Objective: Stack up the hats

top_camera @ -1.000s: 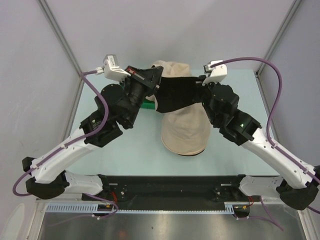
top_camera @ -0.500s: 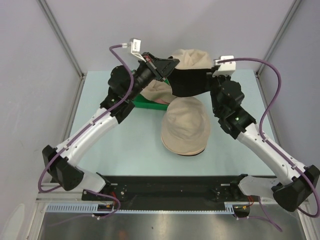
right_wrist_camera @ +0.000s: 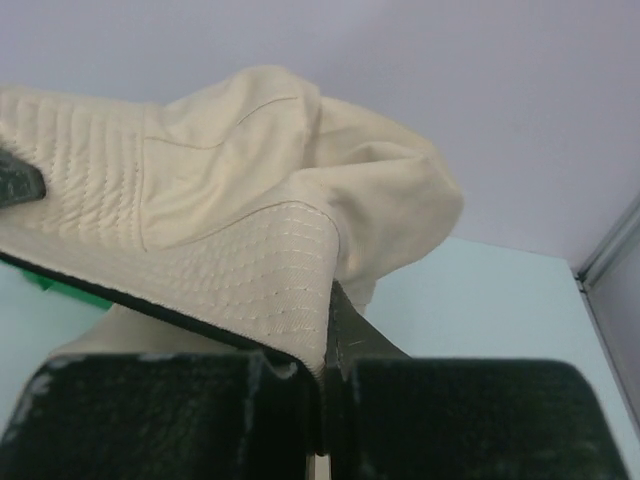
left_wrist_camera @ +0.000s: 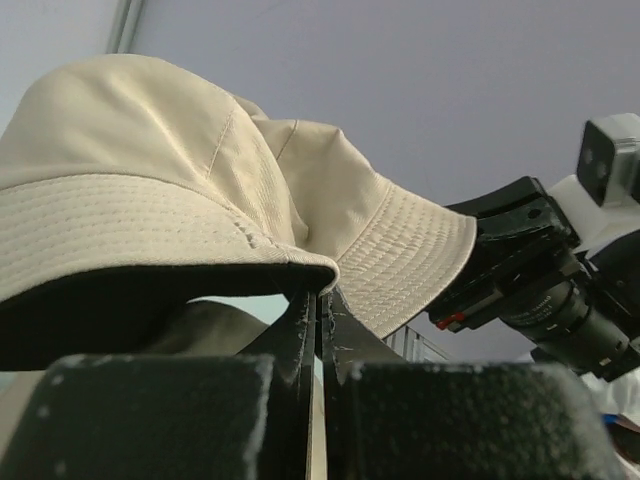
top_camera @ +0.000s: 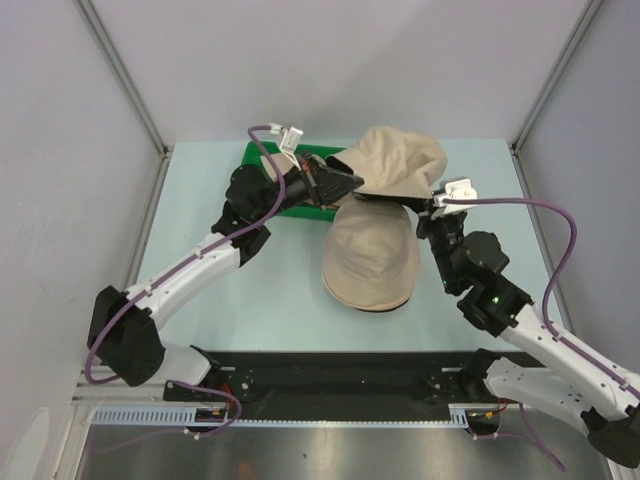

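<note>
A beige hat [top_camera: 398,164] with a black inner side hangs crown up between both grippers, over the far edge of a second beige hat [top_camera: 368,258] that lies flat on the table. My left gripper [top_camera: 357,184] is shut on the raised hat's brim at its left side; in the left wrist view the brim [left_wrist_camera: 180,225] is pinched at the left gripper's [left_wrist_camera: 321,293] tips. My right gripper [top_camera: 431,206] is shut on the brim at the right side; in the right wrist view the stitched brim [right_wrist_camera: 260,270] folds into the right gripper [right_wrist_camera: 327,322].
A green tray [top_camera: 287,196] sits behind the left arm at the back left, partly hidden. Grey walls and frame posts stand on three sides. The right arm's wrist [left_wrist_camera: 540,270] shows close by in the left wrist view.
The held hat has turned from black inner side up to crown up and come forward and down over the lying hat. The right gripper has stayed shut on the brim.
</note>
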